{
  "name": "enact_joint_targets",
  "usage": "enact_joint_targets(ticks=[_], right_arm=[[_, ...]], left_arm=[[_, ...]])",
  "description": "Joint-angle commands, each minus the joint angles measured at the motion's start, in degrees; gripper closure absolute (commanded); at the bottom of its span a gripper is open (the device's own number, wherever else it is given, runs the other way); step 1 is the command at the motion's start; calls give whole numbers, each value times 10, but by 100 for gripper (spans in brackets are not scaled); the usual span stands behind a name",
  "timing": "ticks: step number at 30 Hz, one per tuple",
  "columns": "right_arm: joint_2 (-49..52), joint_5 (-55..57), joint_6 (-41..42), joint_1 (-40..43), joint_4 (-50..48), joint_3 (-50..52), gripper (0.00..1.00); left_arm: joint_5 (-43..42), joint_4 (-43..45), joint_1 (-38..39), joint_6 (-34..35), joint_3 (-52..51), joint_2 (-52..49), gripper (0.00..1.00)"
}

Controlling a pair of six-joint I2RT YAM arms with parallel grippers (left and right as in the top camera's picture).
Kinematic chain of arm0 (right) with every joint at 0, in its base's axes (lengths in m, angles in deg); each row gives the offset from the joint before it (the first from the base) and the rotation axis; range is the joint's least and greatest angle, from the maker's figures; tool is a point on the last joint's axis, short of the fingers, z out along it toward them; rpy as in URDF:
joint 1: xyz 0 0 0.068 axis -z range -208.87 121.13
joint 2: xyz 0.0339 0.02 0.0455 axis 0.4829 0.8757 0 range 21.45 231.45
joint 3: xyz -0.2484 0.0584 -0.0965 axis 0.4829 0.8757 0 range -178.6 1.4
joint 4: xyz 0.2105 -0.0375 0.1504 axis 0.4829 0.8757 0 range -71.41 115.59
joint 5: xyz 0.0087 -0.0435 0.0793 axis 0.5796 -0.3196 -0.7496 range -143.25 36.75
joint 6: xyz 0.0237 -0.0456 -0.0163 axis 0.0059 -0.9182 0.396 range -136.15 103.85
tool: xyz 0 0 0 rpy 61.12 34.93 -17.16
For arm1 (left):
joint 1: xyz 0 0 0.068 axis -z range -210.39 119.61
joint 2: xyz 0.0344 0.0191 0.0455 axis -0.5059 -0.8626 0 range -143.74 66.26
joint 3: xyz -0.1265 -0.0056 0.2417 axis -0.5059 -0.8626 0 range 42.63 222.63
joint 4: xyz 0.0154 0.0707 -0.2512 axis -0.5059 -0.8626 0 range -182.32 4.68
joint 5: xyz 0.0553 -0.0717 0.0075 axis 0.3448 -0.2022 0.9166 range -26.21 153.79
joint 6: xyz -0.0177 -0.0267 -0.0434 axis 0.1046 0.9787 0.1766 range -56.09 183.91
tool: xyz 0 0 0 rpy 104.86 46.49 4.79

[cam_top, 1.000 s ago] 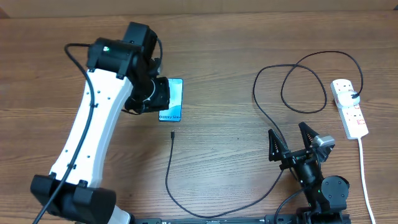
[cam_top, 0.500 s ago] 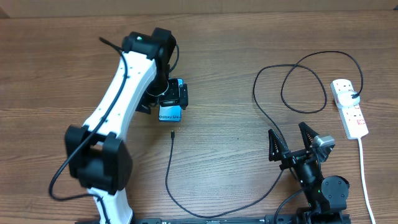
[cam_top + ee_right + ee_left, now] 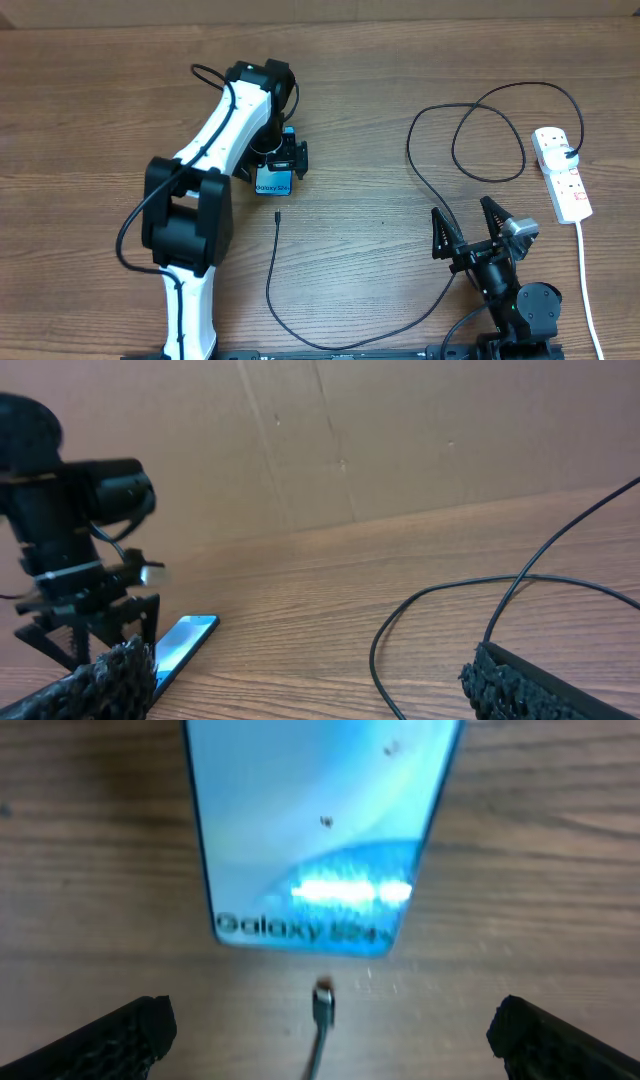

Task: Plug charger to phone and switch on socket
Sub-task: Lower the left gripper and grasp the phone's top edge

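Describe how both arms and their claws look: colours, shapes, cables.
The left arm has white shell links between bulky black joints, with a thin black cable looping alongside. The right arm is all black, with a silver part by its wrist. Both the left claw and right claw have two black tapered fingers with bumpy textured pads.

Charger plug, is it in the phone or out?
Out. In the left wrist view the plug tip lies just short of the bottom edge of the phone, with a gap between them.
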Motion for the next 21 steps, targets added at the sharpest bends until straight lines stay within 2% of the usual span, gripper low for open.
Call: enact_joint_targets(ticks=[1,7,21], right_arm=[[-6,2,2,-3,-3,6,0],[-6,2,2,-3,-3,6,0],[-6,1,2,-2,-3,6,0]], left_arm=[[24,12,1,-16,-3,-25,0],[72,64,1,-16,-3,-37,0],[65,132,1,-9,-3,-37,0]])
